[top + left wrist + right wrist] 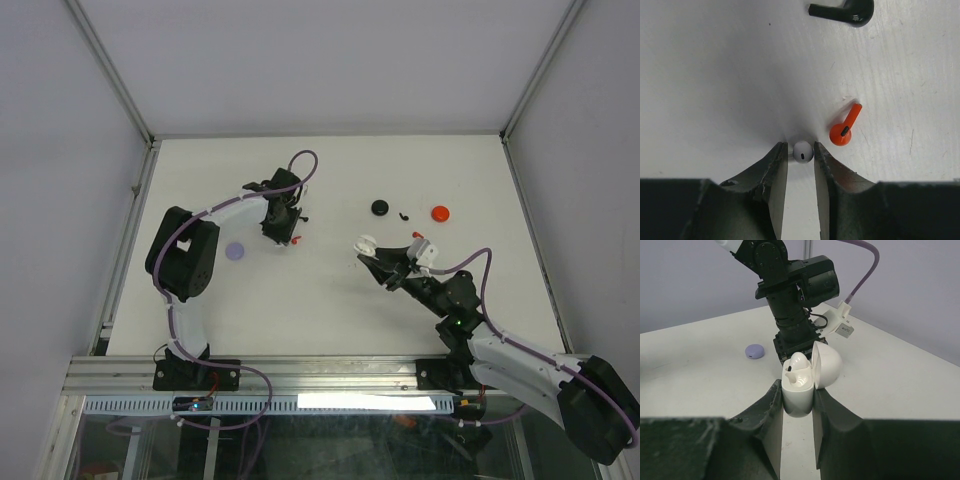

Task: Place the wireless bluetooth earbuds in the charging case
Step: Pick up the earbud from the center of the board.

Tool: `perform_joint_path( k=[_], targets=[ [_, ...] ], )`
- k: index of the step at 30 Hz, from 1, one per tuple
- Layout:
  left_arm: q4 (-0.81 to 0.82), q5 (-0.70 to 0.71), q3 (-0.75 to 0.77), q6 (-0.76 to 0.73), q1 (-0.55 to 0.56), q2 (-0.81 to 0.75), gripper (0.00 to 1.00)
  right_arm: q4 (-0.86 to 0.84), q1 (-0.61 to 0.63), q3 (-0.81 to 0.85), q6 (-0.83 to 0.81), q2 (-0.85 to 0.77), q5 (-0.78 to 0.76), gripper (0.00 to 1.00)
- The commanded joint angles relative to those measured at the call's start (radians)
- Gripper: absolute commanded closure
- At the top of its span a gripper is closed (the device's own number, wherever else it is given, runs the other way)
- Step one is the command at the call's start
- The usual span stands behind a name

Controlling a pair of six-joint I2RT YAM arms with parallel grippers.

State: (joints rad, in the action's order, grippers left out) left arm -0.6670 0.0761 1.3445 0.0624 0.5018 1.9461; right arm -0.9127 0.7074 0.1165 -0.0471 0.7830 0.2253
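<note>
A white earbud lies on the table between the tips of my left gripper; its head touches the right finger and its stem reaches the left one, but the gripper is not yet shut on it. Just right of it lies a red earbud, and a black earbud lies farther off. My right gripper is shut on the white charging case, held above the table with its lid swung open. One white earbud sits in the case. In the top view the case is right of centre.
A lavender case lies left of my left gripper. At the back right are a black case, a black earbud and a red case. The left arm stands straight ahead in the right wrist view.
</note>
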Motion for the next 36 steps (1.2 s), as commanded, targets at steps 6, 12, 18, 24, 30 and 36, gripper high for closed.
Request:
perform_joint_path(
  k=[6,12,18,24,30,36],
  targets=[
    [-0.065,-0.053,0.024,0.026,-0.006,0.019,0.74,-0.023,0.001,0.001,-0.005,-0.019,-0.008,1.00],
    [-0.099,-0.036,0.002,0.063,-0.006,0.002,0.72,-0.020,0.001,0.004,-0.005,-0.016,-0.004,1.00],
    [-0.093,-0.038,-0.001,0.076,-0.006,0.008,0.77,-0.021,0.002,0.007,-0.004,-0.012,-0.001,1.00],
    [-0.069,-0.051,-0.014,0.103,-0.006,-0.020,0.87,-0.014,0.001,0.011,-0.002,-0.014,0.008,1.00],
    [0.008,-0.088,-0.084,0.166,-0.006,-0.150,0.92,-0.036,0.002,0.027,0.019,0.016,0.047,1.00],
    [0.089,-0.142,-0.152,0.254,-0.006,-0.289,0.92,-0.073,0.008,0.045,0.027,0.054,0.062,1.00]
  ],
)
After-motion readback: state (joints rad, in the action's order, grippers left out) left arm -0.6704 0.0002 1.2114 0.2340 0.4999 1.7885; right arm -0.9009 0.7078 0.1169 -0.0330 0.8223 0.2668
